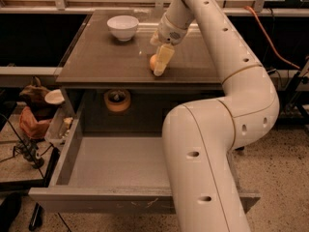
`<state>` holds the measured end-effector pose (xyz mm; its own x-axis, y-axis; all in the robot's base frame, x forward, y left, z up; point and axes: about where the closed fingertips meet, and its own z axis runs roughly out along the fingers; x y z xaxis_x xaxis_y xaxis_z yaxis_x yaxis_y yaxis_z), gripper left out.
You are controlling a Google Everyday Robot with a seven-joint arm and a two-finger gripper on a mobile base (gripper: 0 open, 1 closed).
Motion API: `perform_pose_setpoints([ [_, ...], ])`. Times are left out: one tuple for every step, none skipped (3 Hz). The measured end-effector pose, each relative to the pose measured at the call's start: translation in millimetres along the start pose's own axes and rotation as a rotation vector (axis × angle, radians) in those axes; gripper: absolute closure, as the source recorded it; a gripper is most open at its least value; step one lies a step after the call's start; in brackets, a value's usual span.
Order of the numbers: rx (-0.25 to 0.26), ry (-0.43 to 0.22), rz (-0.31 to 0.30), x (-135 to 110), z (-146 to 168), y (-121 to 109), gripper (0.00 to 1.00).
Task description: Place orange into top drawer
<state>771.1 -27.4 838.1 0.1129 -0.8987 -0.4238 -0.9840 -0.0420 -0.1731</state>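
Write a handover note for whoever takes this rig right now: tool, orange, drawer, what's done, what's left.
Tool: down on the tabletop, right against the orange; a firm grip is not confirmed.
Orange: on the tabletop near its front edge, right of the bowl.
Drawer: pulled open below the tabletop, arm partly across its right side.
Done: drawer open, tool at the orange.
Left: secure the orange, lift it, carry it forward over the drawer, lower and release.

We see the orange [152,62] on the tabletop [101,62], tool [159,68] at its three o'clock, bowl [122,27] at ten, top drawer [116,161] below at six.
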Motion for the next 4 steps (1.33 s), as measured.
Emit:
perform_pose_setpoints([
  [0.000,0.000,0.000,0.0,0.0,0.0,0.42],
  [0.000,0.000,0.000,0.0,0.0,0.0,0.65],
  [0.000,0.000,0.000,0.0,0.0,0.0,0.88],
  [0.034,0.008,-0.003,-8.4,-16.9,-1.4,1.00],
])
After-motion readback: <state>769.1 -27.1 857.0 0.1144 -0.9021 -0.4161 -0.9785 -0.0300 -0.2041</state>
